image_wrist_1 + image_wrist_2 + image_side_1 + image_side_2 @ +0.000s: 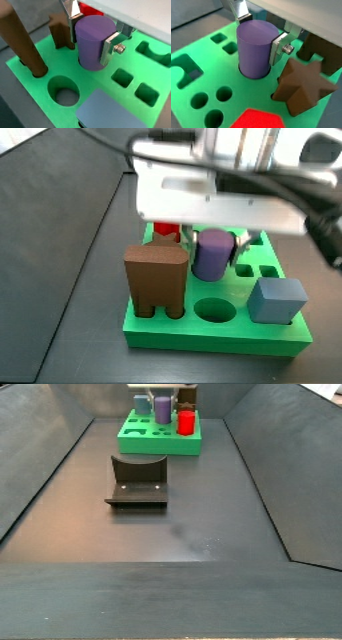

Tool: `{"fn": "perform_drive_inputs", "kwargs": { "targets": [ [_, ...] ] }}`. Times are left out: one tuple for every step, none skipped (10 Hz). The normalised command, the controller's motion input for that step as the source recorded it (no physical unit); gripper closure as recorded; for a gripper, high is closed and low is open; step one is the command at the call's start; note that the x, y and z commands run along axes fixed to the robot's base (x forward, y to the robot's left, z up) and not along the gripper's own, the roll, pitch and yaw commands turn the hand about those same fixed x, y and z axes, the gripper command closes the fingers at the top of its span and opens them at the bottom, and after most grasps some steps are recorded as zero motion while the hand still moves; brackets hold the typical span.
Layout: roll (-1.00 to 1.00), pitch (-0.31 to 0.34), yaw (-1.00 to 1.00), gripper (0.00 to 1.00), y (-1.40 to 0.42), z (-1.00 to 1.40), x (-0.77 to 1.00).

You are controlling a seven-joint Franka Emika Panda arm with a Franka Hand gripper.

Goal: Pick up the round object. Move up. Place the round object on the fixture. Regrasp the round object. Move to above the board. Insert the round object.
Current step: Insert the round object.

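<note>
The round object (91, 42) is a smooth purple cylinder. It stands upright with its lower end inside a round hole of the green board (100, 82). In both wrist views my gripper (89, 35) is shut on it, one silver finger (110, 47) flat against each side. The other wrist view shows the cylinder (255, 50) sunk into the board (191, 87) with the gripper (259, 37) round its upper half. In a side view the gripper (221, 233) hangs over the board (221, 333). The fixture (138, 481) sits on the floor in front of the board (160, 439), with nothing on it.
On the board stand a tall brown arch block (156, 278), a grey-blue block (277, 298), a red peg (189, 422) and a brown star piece (304, 85). An open round hole (63, 91) lies next to the cylinder. Sloping dark walls (47, 474) enclose the floor.
</note>
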Motion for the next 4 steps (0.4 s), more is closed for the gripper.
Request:
{"fn": "perform_drive_inputs", "kwargs": {
  "targets": [
    [0.14, -0.114, 0.00, 1.00, 0.00, -0.81, 0.00],
    [0.16, -0.083, 0.01, 1.00, 0.00, -0.58, 0.00],
    [0.01, 0.004, 0.00, 1.00, 0.00, 0.00, 0.00],
    [0.00, 0.000, 0.00, 1.00, 0.00, 0.00, 0.00]
  ]
}}
